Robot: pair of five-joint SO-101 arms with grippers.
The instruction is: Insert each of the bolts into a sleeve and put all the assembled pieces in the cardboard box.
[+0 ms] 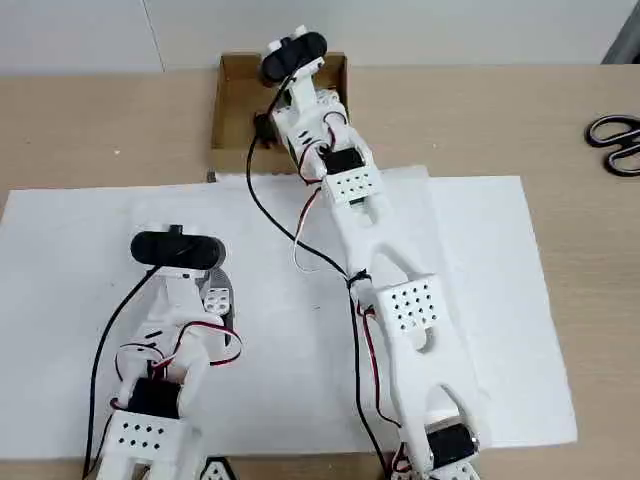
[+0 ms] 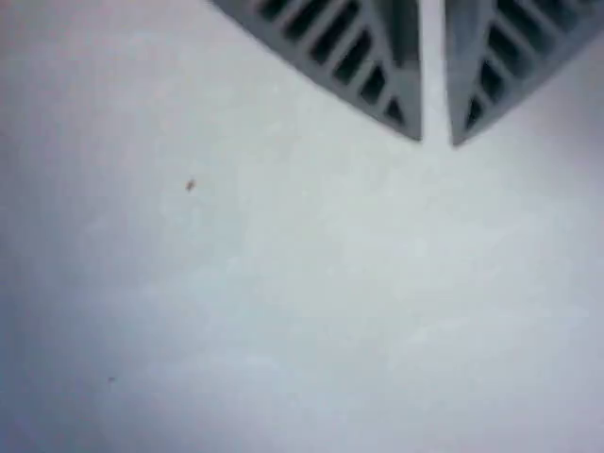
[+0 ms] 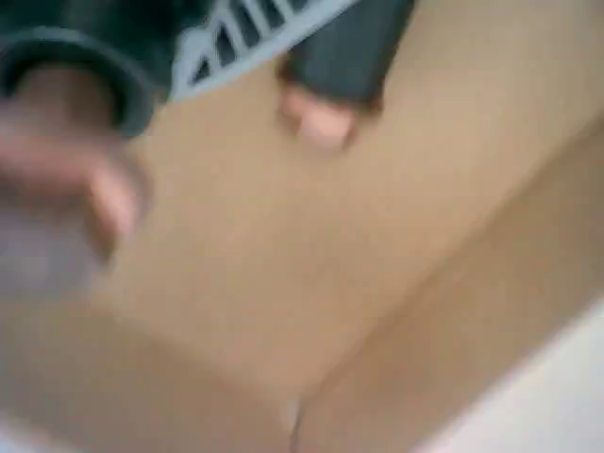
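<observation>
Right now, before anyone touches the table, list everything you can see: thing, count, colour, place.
cardboard box: one, brown, far side of the table, in the middle.
sleeves: two seemingly, dark with pinkish ends, blurred, over the box floor.
paper sheets: two, white, spread on the table under both arms.
scissors: one pair, black, on bare table off the paper, on the right arm's side.
table: one, light wood.
left arm: one, white, above the paper.
left gripper: grey, shut, empty, over the paper.
right arm: one, white, stretched out to the box.
</observation>
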